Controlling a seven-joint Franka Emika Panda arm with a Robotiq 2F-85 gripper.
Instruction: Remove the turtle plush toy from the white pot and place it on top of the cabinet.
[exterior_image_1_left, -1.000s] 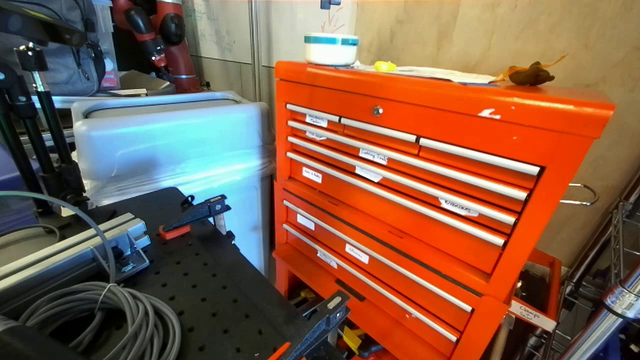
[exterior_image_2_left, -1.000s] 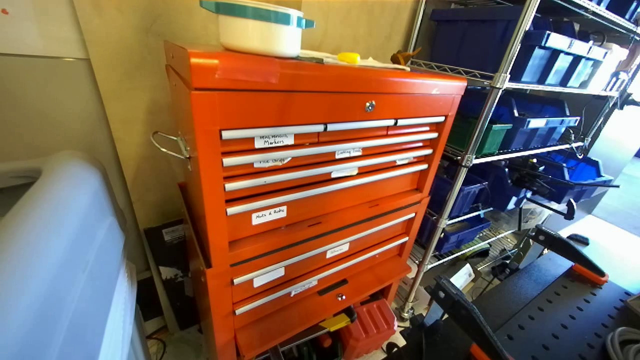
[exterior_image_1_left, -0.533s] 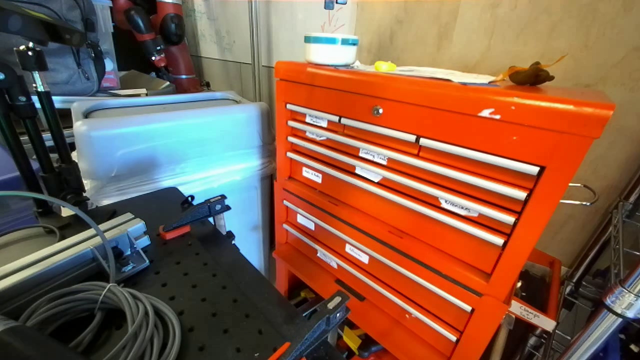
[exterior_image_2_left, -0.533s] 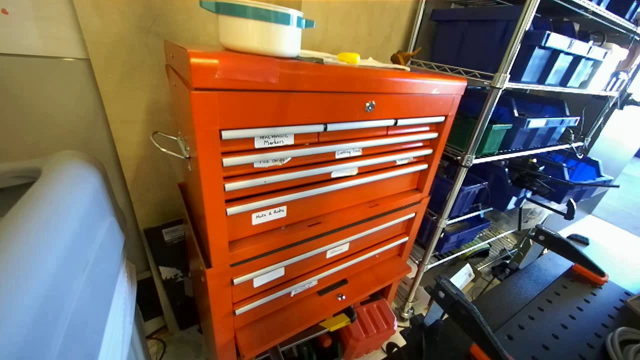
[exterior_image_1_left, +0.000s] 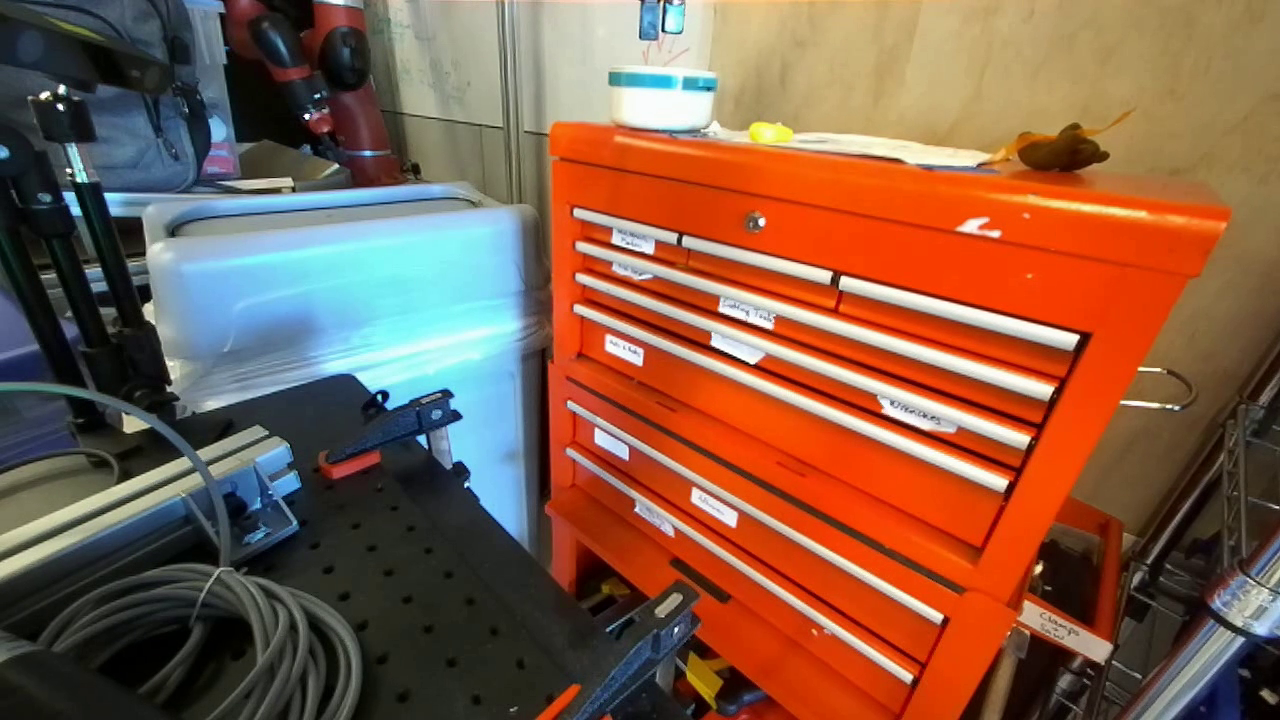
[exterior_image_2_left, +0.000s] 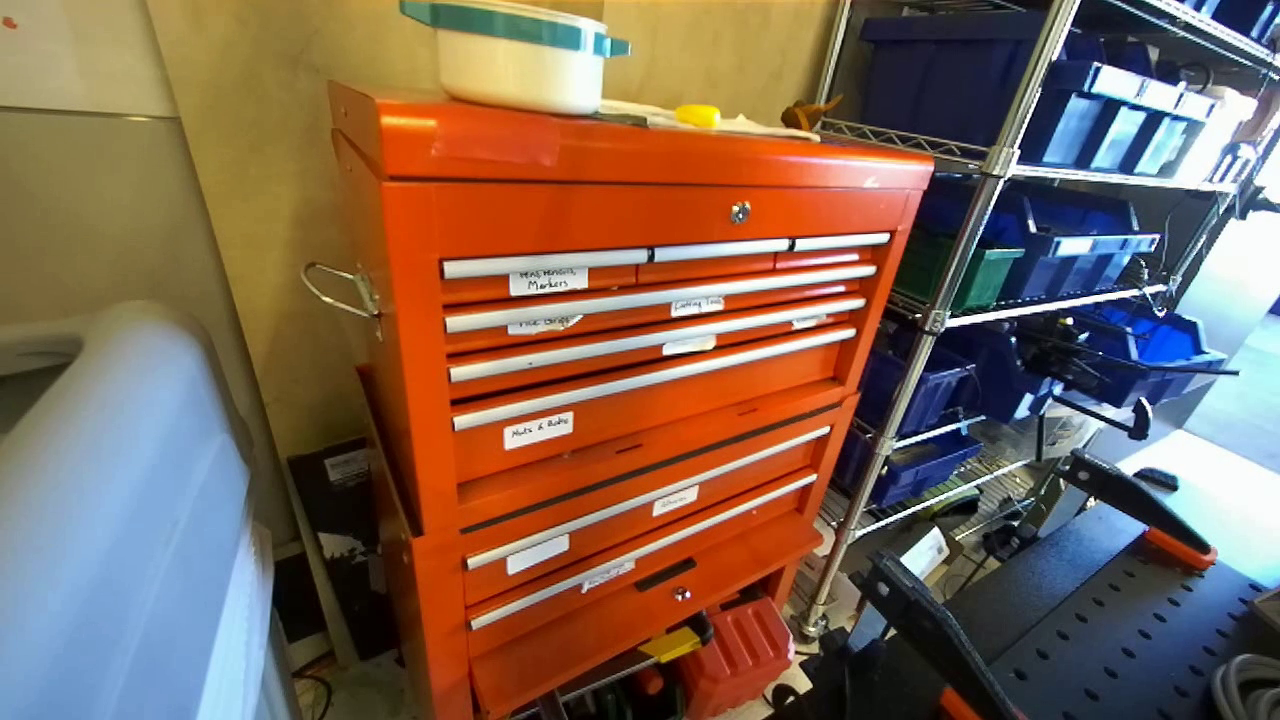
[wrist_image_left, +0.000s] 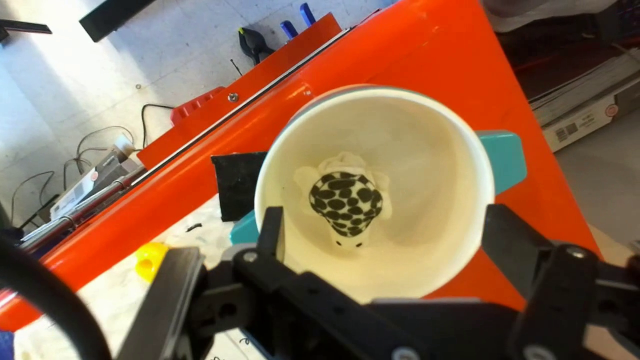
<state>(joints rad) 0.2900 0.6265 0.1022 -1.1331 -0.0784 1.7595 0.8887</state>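
The turtle plush toy (wrist_image_left: 345, 202), pale with a dark-spotted shell, lies on the bottom of the white pot (wrist_image_left: 430, 175), left of its middle in the wrist view. In both exterior views the pot wall hides it. The pot, with its teal band, stands on top of the orange-red cabinet (wrist_image_left: 445, 65) near one end; the pot (exterior_image_1_left: 662, 108) (exterior_image_2_left: 520, 78) and cabinet (exterior_image_1_left: 880, 220) (exterior_image_2_left: 600, 205) show in both exterior views. My gripper (wrist_image_left: 384, 215) is wide open and empty, its fingers spread across the pot's mouth. In an exterior view its fingertips (exterior_image_1_left: 662, 18) hang above the pot, apart from it.
Beside the pot on the cabinet lie papers (exterior_image_1_left: 880, 148), a small yellow object (exterior_image_1_left: 770, 132) and a black flat piece (wrist_image_left: 239, 185). A brown lumpy thing with orange ribbon (exterior_image_1_left: 1060, 148) sits farther along. A grey-white box (exterior_image_1_left: 350, 280) and a wire shelf (exterior_image_2_left: 985, 200) flank the cabinet.
My gripper's fingertips have come lower toward the pot's mouth in an exterior view, and both now show more fully. The pot and the other things on the cabinet have not moved.
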